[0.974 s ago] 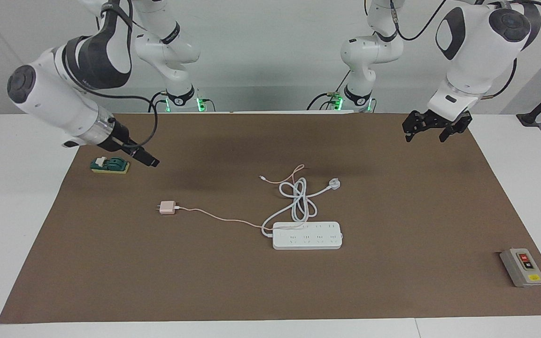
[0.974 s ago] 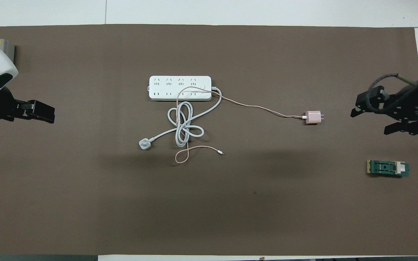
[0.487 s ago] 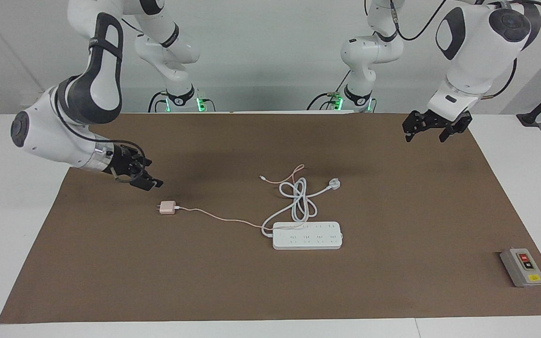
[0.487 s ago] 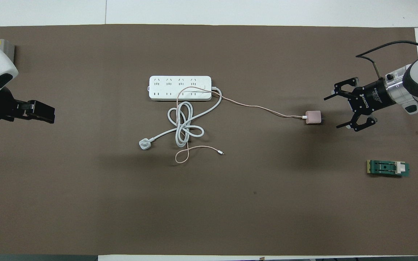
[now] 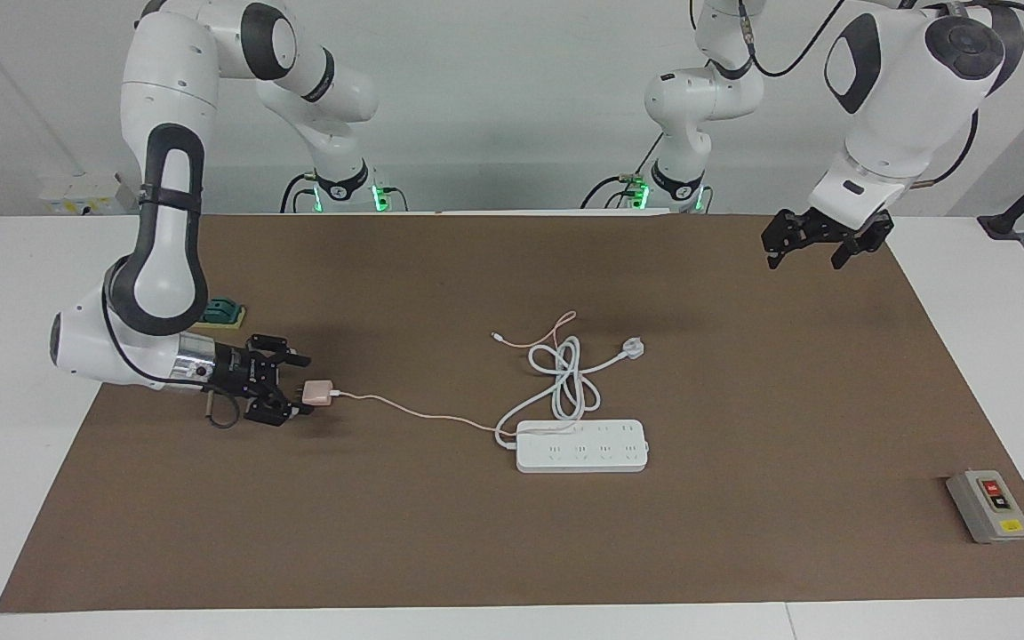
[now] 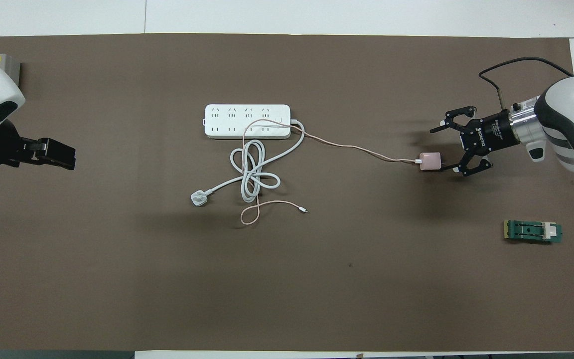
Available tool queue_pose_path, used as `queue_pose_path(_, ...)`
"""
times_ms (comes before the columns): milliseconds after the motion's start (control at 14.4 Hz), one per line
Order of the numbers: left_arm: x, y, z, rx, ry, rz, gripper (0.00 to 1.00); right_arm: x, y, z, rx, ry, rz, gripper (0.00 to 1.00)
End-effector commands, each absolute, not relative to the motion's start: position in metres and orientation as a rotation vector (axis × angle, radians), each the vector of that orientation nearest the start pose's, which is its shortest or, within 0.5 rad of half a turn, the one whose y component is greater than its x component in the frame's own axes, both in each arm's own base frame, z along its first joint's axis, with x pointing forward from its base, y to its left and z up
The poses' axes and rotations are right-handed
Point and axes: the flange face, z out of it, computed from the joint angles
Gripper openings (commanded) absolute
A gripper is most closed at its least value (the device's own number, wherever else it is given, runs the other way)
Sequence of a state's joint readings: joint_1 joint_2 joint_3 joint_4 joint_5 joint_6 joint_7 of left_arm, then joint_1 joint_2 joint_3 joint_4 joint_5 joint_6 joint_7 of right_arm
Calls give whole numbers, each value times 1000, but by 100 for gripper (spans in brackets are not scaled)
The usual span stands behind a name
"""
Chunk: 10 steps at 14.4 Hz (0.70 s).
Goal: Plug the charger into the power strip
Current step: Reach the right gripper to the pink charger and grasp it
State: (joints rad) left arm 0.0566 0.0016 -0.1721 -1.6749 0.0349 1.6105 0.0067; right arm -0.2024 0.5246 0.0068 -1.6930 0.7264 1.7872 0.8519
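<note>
1. Brown matting covers the table (image 5: 512, 551), with white wall and the two arm bases at the robots' end.
2. On the overhead view read as a clock face, the power strip (image 6: 247, 121) lies flat toward eleven o'clock of the mat's centre, sockets up. Its thick white cord (image 6: 254, 172) is coiled just nearer the robots and ends in a round white plug (image 6: 198, 198).
3. The charger (image 6: 431, 161) sits at about three o'clock, well apart from the strip, toward the right arm's end. Its thin pink cable (image 6: 352, 147) trails back across the strip.
4. The right gripper (image 6: 449, 148) is low at the mat with its fingers spread wide, released and empty. One fingertip is just beside the charger's prong end; whether it touches cannot be told.
5. The left gripper (image 5: 819, 242) waits, raised over the mat's edge by the left arm's base, fingers apart and holding nothing.
6. A green block (image 6: 532, 232) lies at four o'clock and a grey button box (image 5: 988, 506) lies at the left arm's end; neither seems part of the job.
7. Judged from this, the step in hand is the approach to grasp the charger; nothing is plugged in yet.
8. The next move would call for centring the fingers on the cube's two flat sides and closing, then lifting it, prongs down, over a free socket, with the cable kept from snagging.
</note>
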Motion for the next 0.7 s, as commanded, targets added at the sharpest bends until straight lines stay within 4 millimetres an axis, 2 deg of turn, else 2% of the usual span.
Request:
queue_pose_path(0,543,-58,580,-3084,177,105,100,630,-75,256,-1927,1609,797,100)
queue_pose_path(348,543,-58,580,-3084,177,105,100,627,-72,241,-1937,1568,808,100)
queue_pose_path(487,543,-58,580,-3084,177,105,100,626,-77,234,-1961,1523,793,100)
queue_pose_path(626,543,-58,580,-3084,177,105,100,625,-76,230,-1966,1514,796,45)
